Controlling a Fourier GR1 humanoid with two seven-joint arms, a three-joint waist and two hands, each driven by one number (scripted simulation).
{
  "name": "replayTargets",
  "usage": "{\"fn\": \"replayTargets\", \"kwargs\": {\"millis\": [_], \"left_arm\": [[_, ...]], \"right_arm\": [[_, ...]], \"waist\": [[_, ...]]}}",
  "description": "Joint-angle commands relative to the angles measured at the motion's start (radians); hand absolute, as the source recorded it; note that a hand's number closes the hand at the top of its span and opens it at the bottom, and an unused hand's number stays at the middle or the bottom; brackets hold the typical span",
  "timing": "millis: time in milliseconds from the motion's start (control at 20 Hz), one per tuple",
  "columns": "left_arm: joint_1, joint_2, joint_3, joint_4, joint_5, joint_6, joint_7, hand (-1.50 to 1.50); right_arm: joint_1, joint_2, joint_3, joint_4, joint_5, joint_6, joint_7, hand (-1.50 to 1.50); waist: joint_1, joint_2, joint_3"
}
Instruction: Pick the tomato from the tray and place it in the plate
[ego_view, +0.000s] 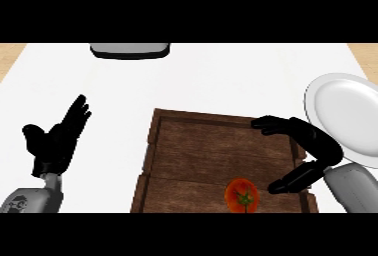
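Observation:
A red tomato (242, 195) with a green stem lies on the wooden tray (199, 150), near the tray's front edge. My right hand (314, 145) hovers over the tray's right side, fingers curved and spread wide from the thumb, holding nothing; the tomato sits just left of the thumb tip. The white plate (347, 117) lies to the right of the tray, partly behind my right forearm. My left hand (57, 140) rests open at the left, fingers up, well away from the tray.
A grey and black object (130, 50) sits at the counter's far edge, top centre. The white counter (221, 80) spreads between it and the tray. Tan strips show at both upper corners.

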Motion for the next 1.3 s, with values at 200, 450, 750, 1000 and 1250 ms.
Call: {"fn": "replayTargets", "kwargs": {"millis": [200,450,750,1000,1250], "left_arm": [[-0.033,-0.023,0.007,0.069,-0.019,-0.007,-0.007,0.0],[-0.095,-0.016,0.039,0.088,-0.025,-0.027,0.015,0.0],[-0.061,-0.074,0.014,0.107,-0.058,-0.003,-0.036,0.0],[0.0,-0.02,0.05,0.029,-0.026,-0.07,-0.008,0.0],[-0.033,-0.04,0.07,0.073,-0.041,-0.057,-0.032,0.0]], "right_arm": [[0.028,-0.136,0.045,0.028,0.239,-0.023,-0.233,-1.5],[0.035,-0.153,0.021,-0.154,0.246,-0.011,-0.065,-1.5],[0.053,-0.175,0.107,-0.233,0.397,-0.026,0.041,-1.5],[0.03,-0.141,0.098,-0.233,0.529,-0.07,0.094,-1.5],[0.08,-0.155,0.129,-0.265,0.661,-0.08,0.127,-1.5]], "waist": [[-0.004,-0.003,-0.001],[-0.01,-0.005,-0.002],[-0.008,-0.004,-0.002],[0.002,-0.004,-0.002],[-0.003,-0.003,-0.002]]}}
